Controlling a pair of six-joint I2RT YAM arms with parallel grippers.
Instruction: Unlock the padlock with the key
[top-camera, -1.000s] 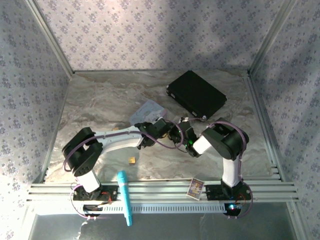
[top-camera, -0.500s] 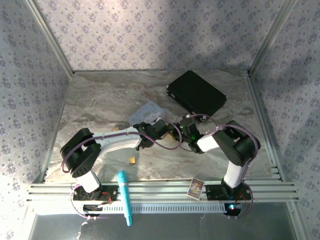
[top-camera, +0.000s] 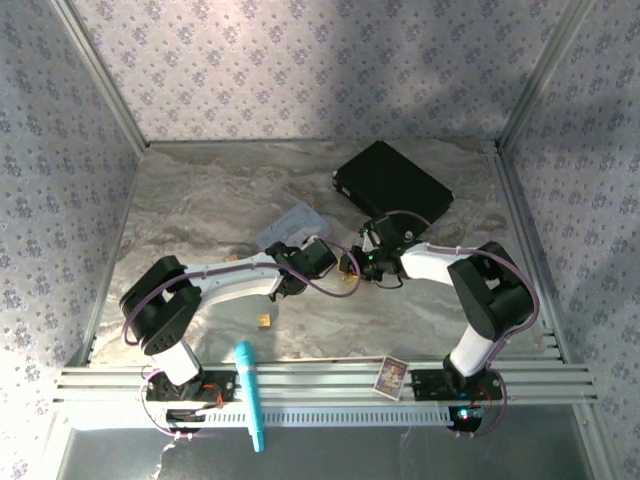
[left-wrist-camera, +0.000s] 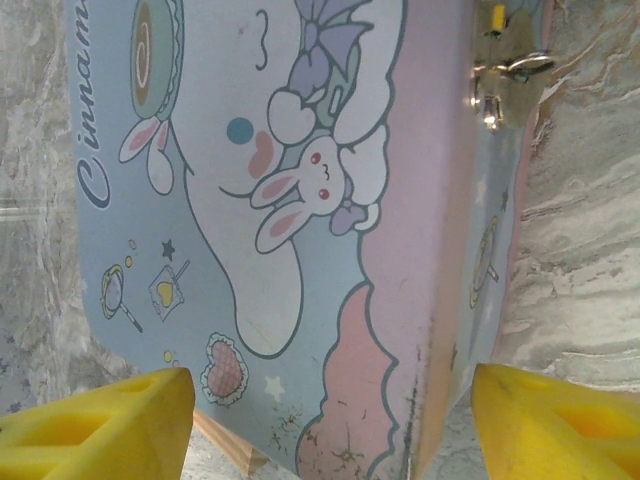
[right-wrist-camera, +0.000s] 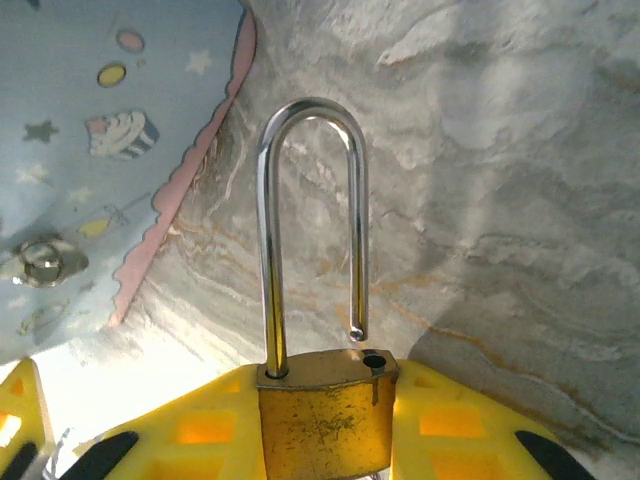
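Right wrist view: tin box (right-wrist-camera: 100, 120) just left of padlock (right-wrist-camera: 322, 425).

Left arm (top-camera: 235, 275) and right arm (top-camera: 437, 262) had white links, black joints and loose purple cables. Left gripper (left-wrist-camera: 320, 425) pads (left-wrist-camera: 100, 420) were yellow. Green glow (top-camera: 372, 263) at right wrist, possibly an LED.

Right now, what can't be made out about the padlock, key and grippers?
Key: too small to pick out in the top view.
Padlock: the right wrist view's bottom edge cuts off its lower body, so the keyhole is hidden.
Left gripper: the left wrist view's bottom edge crops its fingers; whether they touch the tin is unclear.
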